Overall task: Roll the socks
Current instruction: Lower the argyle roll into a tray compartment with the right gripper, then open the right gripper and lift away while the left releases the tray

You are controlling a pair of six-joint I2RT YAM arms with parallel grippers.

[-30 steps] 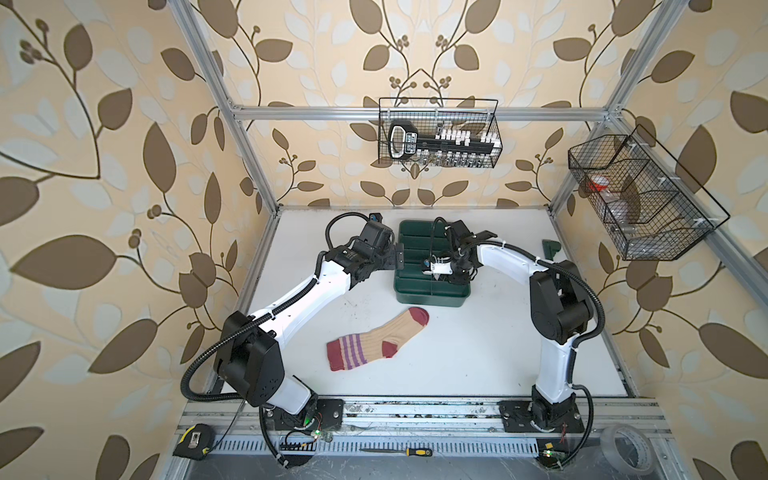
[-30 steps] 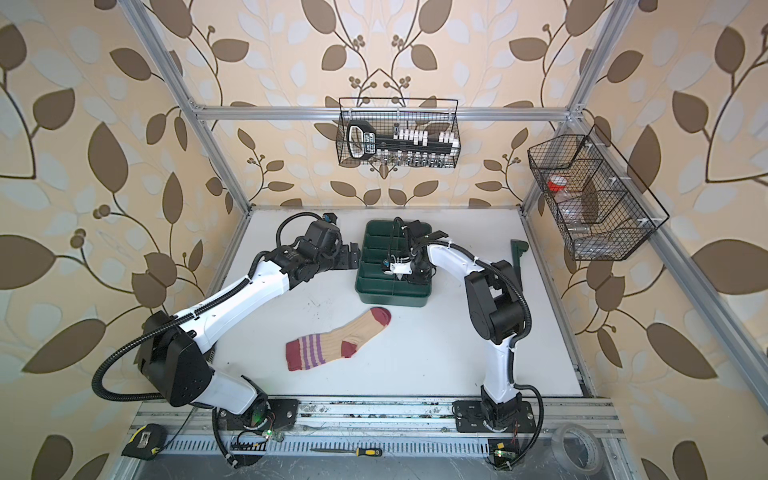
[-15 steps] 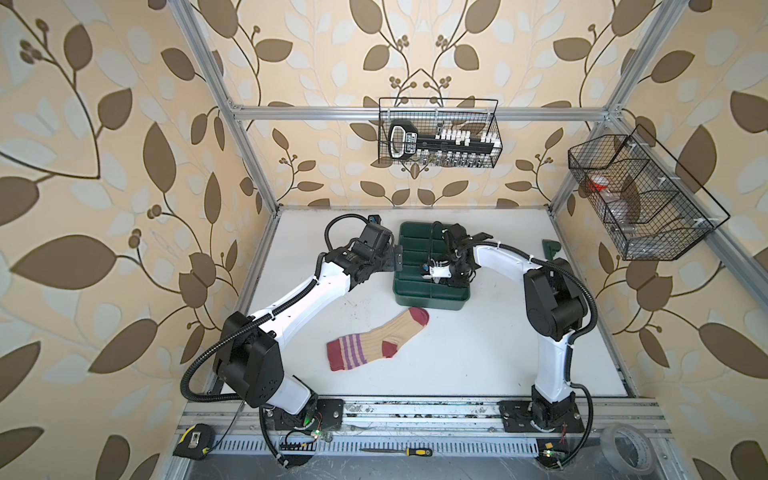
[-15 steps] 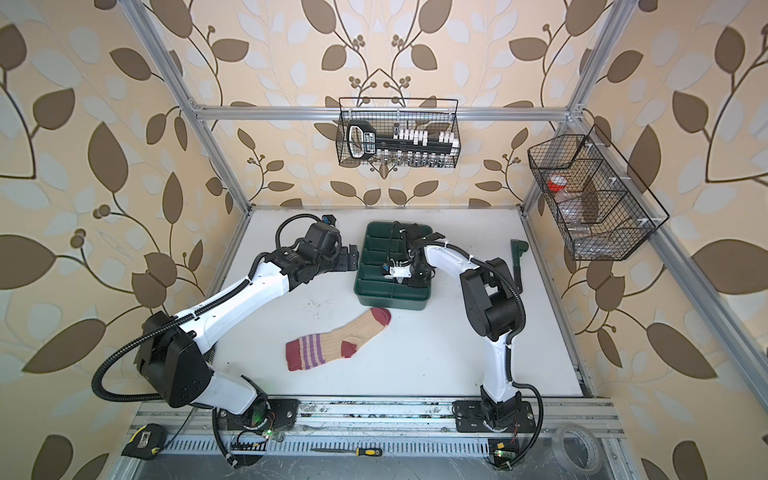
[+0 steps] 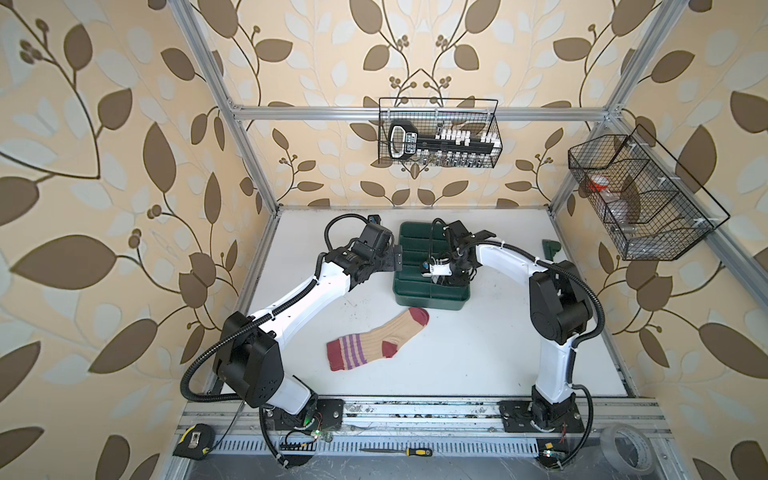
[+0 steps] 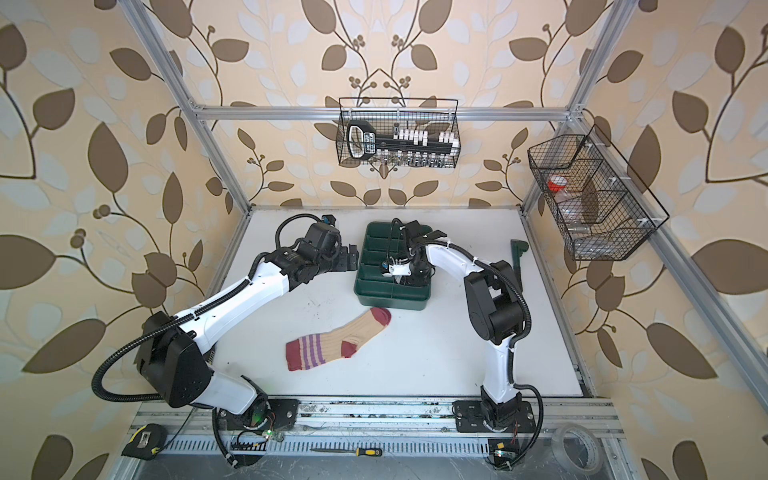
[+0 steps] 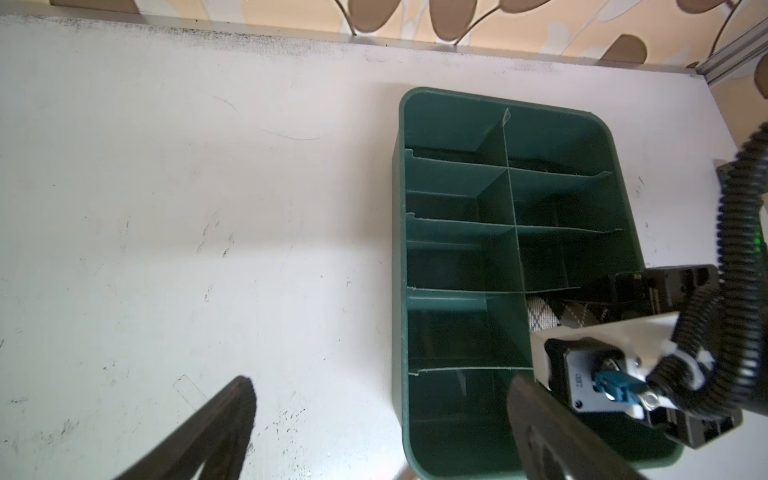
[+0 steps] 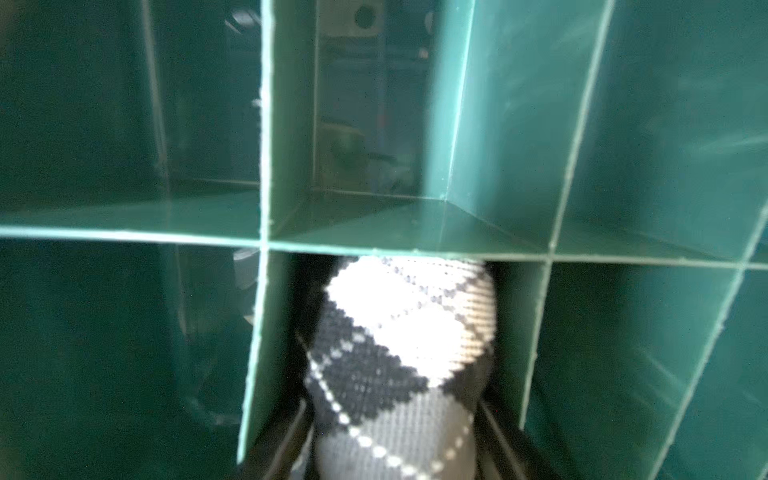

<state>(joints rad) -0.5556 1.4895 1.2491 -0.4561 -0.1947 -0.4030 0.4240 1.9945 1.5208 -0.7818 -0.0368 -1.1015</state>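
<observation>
On the front rail at 6 o'clock lie a tape measure (image 5: 193, 440), a screwdriver (image 5: 395, 451) and a roll of tape (image 5: 627, 457).

On the white table (image 5: 478, 357), near its middle, the beige sock (image 5: 376, 343) lies flat and unrolled. In both top views its striped maroon cuff points to 8 o'clock and its maroon toe to 2 o'clock. The toe ends just short of the green bin (image 5: 428, 305).

The left gripper (image 5: 392, 258) hangs at the bin's 9 o'clock side, close to the outer wall. Its fingers (image 7: 232, 411) are spread wide with nothing between them.

The right gripper (image 5: 457, 277) reaches down into the bin from 3 o'clock. The argyle sock (image 8: 399, 353) sits rolled into a bundle in one compartment of the bin's 3 o'clock column, toward the near end. The bundle presses against the divider ahead of it. Dark fingers show on either side of the bundle. The close view is too blurred at its edge to tell whether they grip the bundle or stand clear of it.

Two wire baskets hang farther back, one on the rear wall at 12 o'clock (image 5: 438, 133) and one on the side frame at 2 o'clock (image 5: 640, 199).
</observation>
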